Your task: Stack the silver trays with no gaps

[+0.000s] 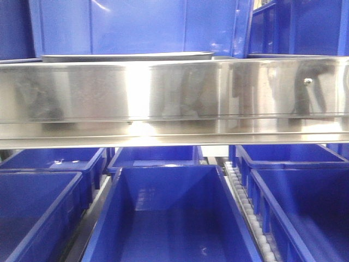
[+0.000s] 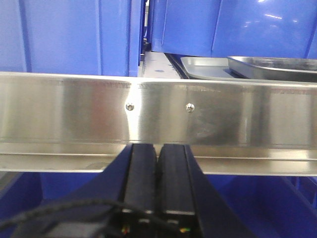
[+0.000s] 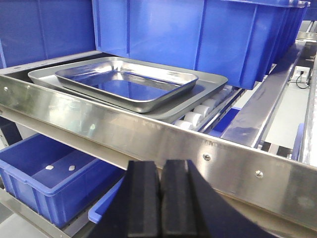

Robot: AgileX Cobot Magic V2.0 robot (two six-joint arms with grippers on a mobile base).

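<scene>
1. Front view: filled across the middle by a shiny steel shelf band (image 1: 174, 93) with one screw near its right end. Just above the band's top edge, only the thin rim of a silver tray (image 1: 128, 56) visible, left of centre. Behind and above the band, tall blue bin walls (image 1: 136, 24). Below the band, a row of open blue bins (image 1: 169, 218), with a white roller track (image 1: 248, 213) running between the middle and right ones. No arms visible here.

2. Left wrist view: left gripper (image 2: 157, 163) below and in front of the band (image 2: 158, 111), black fingers pressed together, nothing between them. Two screws on the band directly above the fingers. Beyond the band, to the upper right, the two trays (image 2: 257, 67), smaller one resting inside the larger.

3. Right wrist view: right gripper (image 3: 161, 198) below and in front of the band (image 3: 148, 136), fingers closed flat against each other, empty. Behind the band, on the roller shelf, a large shallow tray (image 3: 205, 87) with a smaller, deeper tray (image 3: 129, 84) sitting inside it, turned slightly askew. Behind the trays, a large blue bin (image 3: 198, 34). Below the band at lower left, an open blue bin (image 3: 49, 173) holding two small white bits.
</scene>
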